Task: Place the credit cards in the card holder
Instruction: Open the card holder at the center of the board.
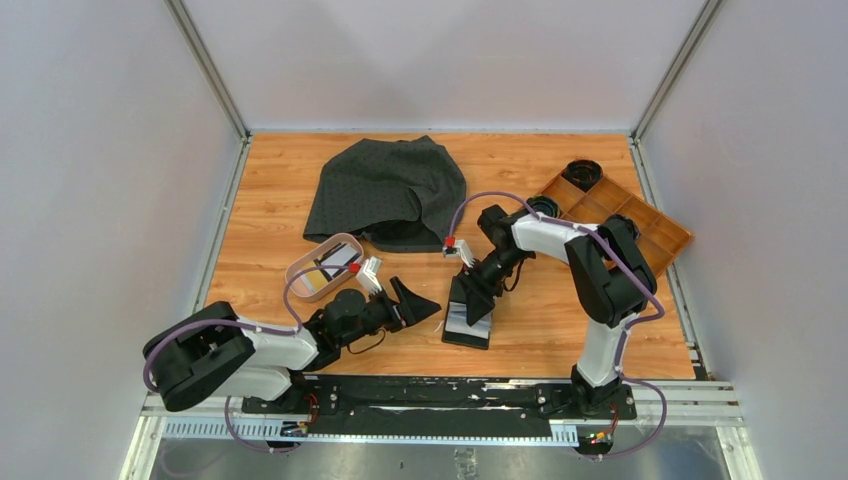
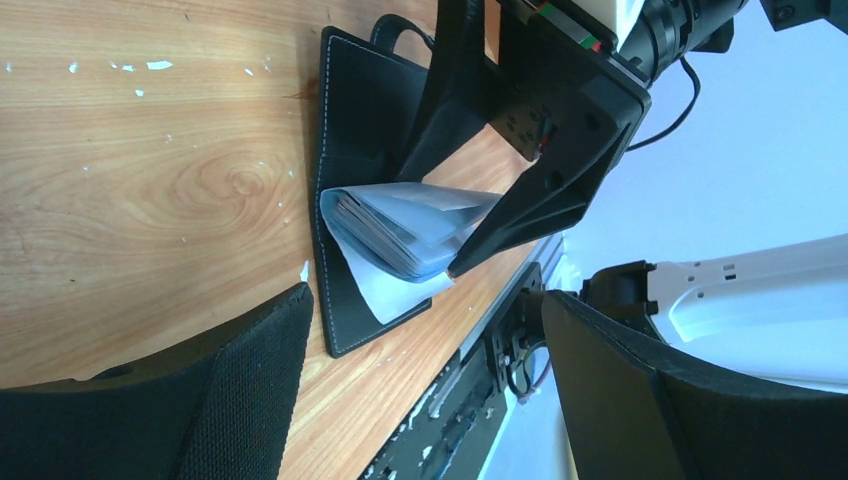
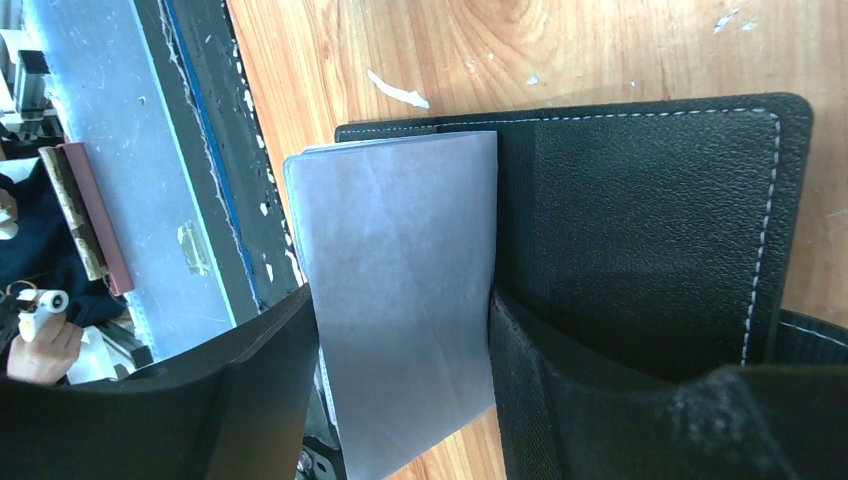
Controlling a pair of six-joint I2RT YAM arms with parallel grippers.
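Note:
The card holder (image 1: 467,325) lies open on the table near the front edge, black cover down, its greyish-blue pockets (image 2: 405,232) fanned upward. My right gripper (image 1: 471,298) is closed on the pockets, one finger (image 3: 620,400) resting on the black cover (image 3: 650,230), the pocket sheaf (image 3: 400,290) between the jaws. My left gripper (image 1: 418,298) is open and empty just left of the holder, pointing at it; its jaws frame the holder in the left wrist view (image 2: 350,200). The credit cards (image 1: 333,262) lie in a pink oval dish (image 1: 300,277) behind the left gripper.
A dark cloth (image 1: 390,190) is heaped at the back middle. A long wooden compartment tray (image 1: 625,215) sits at the back right with a black round thing (image 1: 582,172) in it. The table's front rail (image 2: 480,350) runs close to the holder.

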